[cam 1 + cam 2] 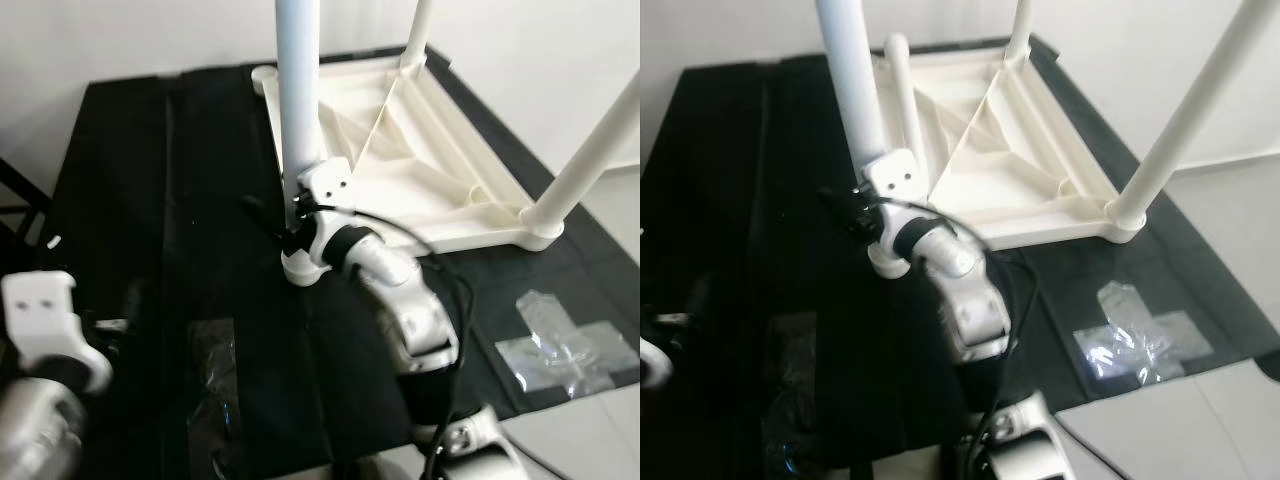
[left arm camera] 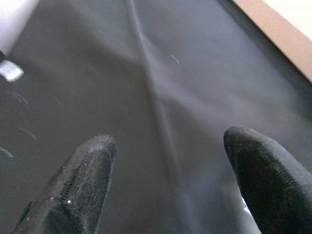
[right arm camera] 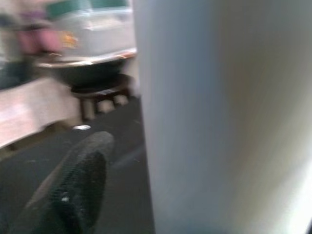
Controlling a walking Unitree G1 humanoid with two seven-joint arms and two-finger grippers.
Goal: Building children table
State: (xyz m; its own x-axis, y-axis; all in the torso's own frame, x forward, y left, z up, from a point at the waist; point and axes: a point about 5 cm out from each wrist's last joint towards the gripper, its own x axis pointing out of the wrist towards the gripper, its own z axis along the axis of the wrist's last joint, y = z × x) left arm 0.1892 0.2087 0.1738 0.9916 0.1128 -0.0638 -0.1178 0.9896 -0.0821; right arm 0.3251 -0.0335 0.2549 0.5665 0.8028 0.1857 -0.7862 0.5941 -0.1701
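Note:
A white children's table [image 1: 400, 150] lies upside down on a black cloth [image 1: 150, 180], its legs pointing up. The near-left leg [image 1: 298, 100] stands in its corner socket [image 1: 300, 268]. My right gripper [image 1: 285, 225] reaches to this leg just above the socket. In the right wrist view the leg [image 3: 219, 112] rises right beside one black finger [image 3: 73, 190], with a narrow gap between them. My left gripper [image 2: 165, 146] hovers open over bare cloth at the near left, holding nothing.
Two more legs [image 1: 585, 170] [image 1: 418, 35] stand on the table's right side. A clear plastic bag [image 1: 565, 345] lies at the cloth's right edge, and crumpled plastic [image 1: 215, 370] lies near me. Pale floor [image 1: 590, 440] begins past the cloth.

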